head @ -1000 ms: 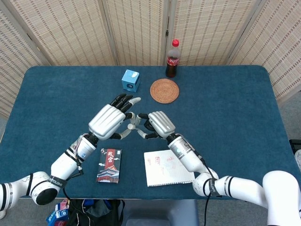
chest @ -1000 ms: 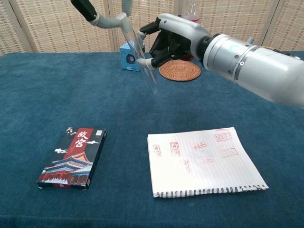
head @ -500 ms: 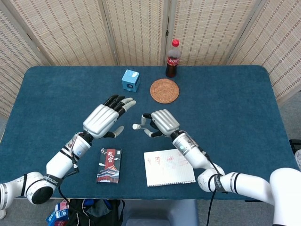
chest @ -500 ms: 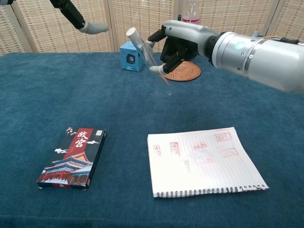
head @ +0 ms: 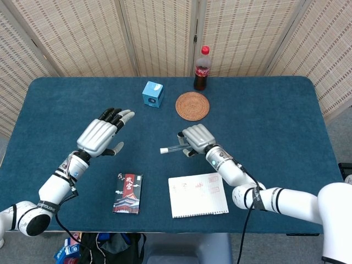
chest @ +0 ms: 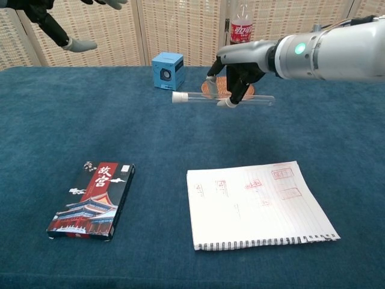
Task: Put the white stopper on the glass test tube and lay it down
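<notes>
A clear glass test tube (chest: 204, 98) lies level in the air above the blue table, the white stopper (chest: 177, 97) seated in its left end. My right hand (chest: 237, 71) holds it near the middle between thumb and fingers. In the head view the same tube (head: 173, 148) sticks out leftward from the right hand (head: 197, 137), its stopper (head: 164, 150) at the tip. My left hand (head: 100, 135) hovers well to the left, fingers spread and holding nothing; only its fingers (chest: 78, 44) show in the chest view.
A dark book (chest: 93, 200) lies front left and a lined notebook (chest: 255, 202) front right. Behind stand a small blue box (chest: 167, 70), a woven coaster (head: 192, 105) and a cola bottle (head: 202, 69). Wicker screens close the back.
The left hand let go of the tube and drew away to the left. The right hand turned the stoppered tube from steeply tilted to level and lowered it toward the table.
</notes>
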Robot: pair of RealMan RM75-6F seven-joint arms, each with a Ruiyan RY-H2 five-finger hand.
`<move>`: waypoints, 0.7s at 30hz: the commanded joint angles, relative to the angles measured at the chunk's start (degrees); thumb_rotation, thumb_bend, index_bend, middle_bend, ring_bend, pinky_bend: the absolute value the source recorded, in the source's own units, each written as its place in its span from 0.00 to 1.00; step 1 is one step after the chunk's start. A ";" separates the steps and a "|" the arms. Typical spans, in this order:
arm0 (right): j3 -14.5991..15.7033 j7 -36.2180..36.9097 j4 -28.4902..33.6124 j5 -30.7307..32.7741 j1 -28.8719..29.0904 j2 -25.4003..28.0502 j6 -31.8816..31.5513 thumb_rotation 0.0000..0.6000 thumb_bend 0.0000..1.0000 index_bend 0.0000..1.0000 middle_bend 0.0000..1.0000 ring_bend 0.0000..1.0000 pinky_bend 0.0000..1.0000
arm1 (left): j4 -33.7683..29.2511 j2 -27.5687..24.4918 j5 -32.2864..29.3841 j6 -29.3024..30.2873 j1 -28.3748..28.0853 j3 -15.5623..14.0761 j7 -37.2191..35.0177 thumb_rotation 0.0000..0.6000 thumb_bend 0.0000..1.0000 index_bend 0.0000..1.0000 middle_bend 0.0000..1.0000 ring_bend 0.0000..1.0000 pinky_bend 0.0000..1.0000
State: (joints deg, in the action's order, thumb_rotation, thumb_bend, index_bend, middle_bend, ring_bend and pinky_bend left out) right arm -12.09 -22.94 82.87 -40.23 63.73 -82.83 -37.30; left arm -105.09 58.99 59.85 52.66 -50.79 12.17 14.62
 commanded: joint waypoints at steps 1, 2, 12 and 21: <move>3.06 -4.12 -4.14 5.83 3.95 -3.36 0.82 1.00 0.60 0.90 1.00 1.00 1.00 | 0.25 -0.30 0.09 -0.21 0.40 -0.33 -0.42 1.00 0.39 0.00 0.00 0.00 0.00; 3.53 -4.73 -5.41 6.84 4.62 -4.60 0.64 1.00 0.60 0.90 1.00 1.00 1.00 | 0.34 -0.39 0.26 -0.21 0.59 -0.46 -0.48 1.00 0.39 0.00 0.00 0.00 0.00; 4.73 -4.31 -14.80 8.25 6.04 -13.31 0.63 1.00 0.59 0.90 1.00 1.00 1.00 | 0.90 -0.22 1.92 0.17 2.10 -1.17 -1.70 1.00 0.39 0.00 0.00 0.00 0.00; 4.21 -2.93 -17.71 7.27 5.25 -15.56 0.31 1.00 0.38 0.62 1.00 1.00 1.00 | 1.38 -0.28 2.83 0.25 3.11 -1.30 -2.96 1.00 0.39 0.00 0.00 0.00 0.00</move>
State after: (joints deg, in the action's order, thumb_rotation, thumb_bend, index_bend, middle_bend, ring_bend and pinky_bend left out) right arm -7.85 -25.89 65.18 -32.97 69.00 -98.38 -36.97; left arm -103.73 58.73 62.64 52.92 -47.73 10.86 11.72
